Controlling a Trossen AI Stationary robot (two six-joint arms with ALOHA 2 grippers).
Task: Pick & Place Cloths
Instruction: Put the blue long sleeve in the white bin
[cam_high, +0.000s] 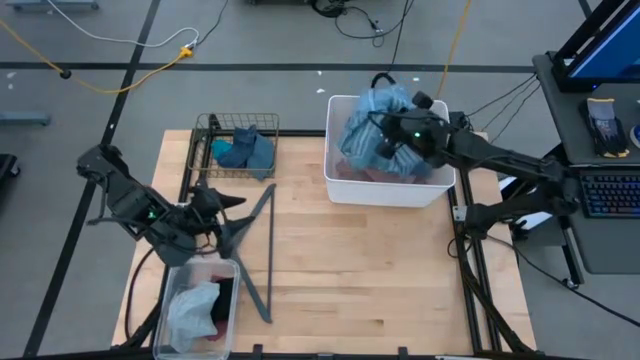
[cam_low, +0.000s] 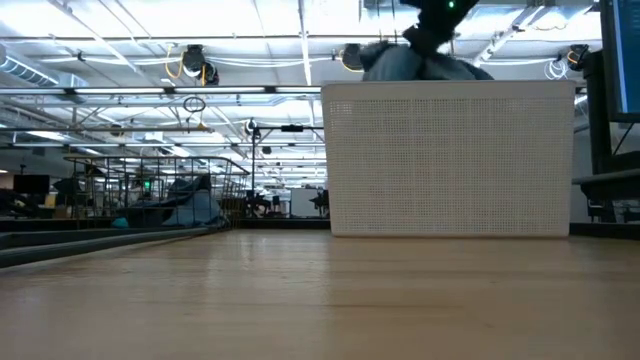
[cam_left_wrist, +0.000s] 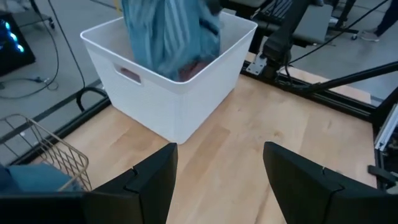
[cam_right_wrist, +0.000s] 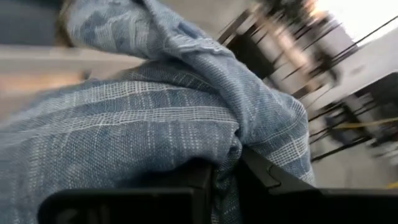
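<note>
The right gripper (cam_high: 392, 140) is clamped on the blue striped cloth (cam_high: 375, 118), holding it bunched above the white bin (cam_high: 385, 190) at the table's far right, with a maroon cloth (cam_high: 350, 172) lying in the bin beneath it. The left gripper (cam_high: 218, 208) waits near the grey hanger (cam_high: 255, 240), its fingers (cam_left_wrist: 149, 180) spread and empty; teal cloths (cam_high: 245, 150) sit in the wire basket (cam_high: 205, 135), while pale and pink cloths (cam_high: 195, 310) fill the clear tub (cam_high: 235, 290) at the near left
</note>
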